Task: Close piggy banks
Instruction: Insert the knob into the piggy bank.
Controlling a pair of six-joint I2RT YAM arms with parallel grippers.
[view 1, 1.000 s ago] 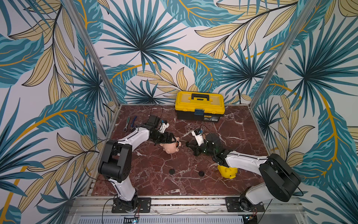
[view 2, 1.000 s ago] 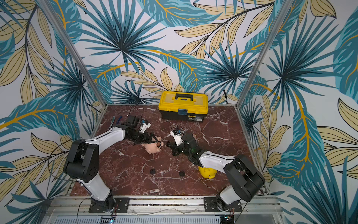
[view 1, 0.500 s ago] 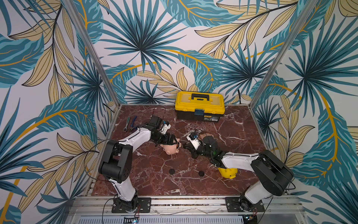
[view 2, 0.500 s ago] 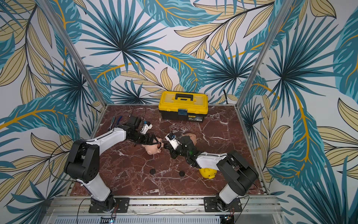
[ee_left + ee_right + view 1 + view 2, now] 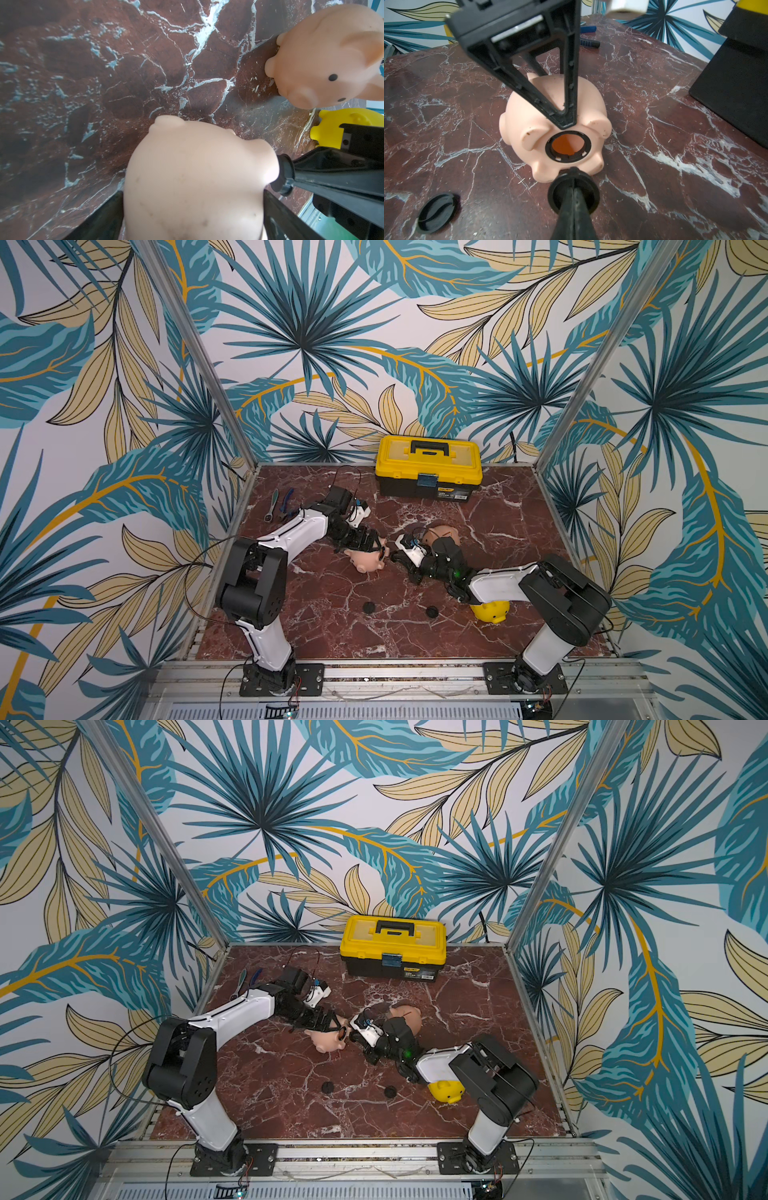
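Note:
The pale pink piggy bank (image 5: 369,566) lies on its side mid-table, its open belly hole (image 5: 568,148) ringed in black. My left gripper (image 5: 363,545) comes down over it and is open around its body (image 5: 193,166), a finger at each flank. My right gripper (image 5: 573,188) is shut on a black round plug (image 5: 573,193), which it holds just in front of the hole by the pig's feet (image 5: 285,174). The darker peach pig (image 5: 441,534) stands behind the right wrist. The yellow pig (image 5: 492,610) lies under the right forearm.
Two loose black discs (image 5: 368,606) (image 5: 432,611) lie toward the table's front; one shows in the right wrist view (image 5: 436,212). A yellow-and-black toolbox (image 5: 428,466) stands against the back wall. Pliers and a wrench (image 5: 280,506) lie at the back left.
My right gripper has carried the black plug leftward, up to the pale pig's belly. The left gripper has stayed over the pig, which has barely moved.

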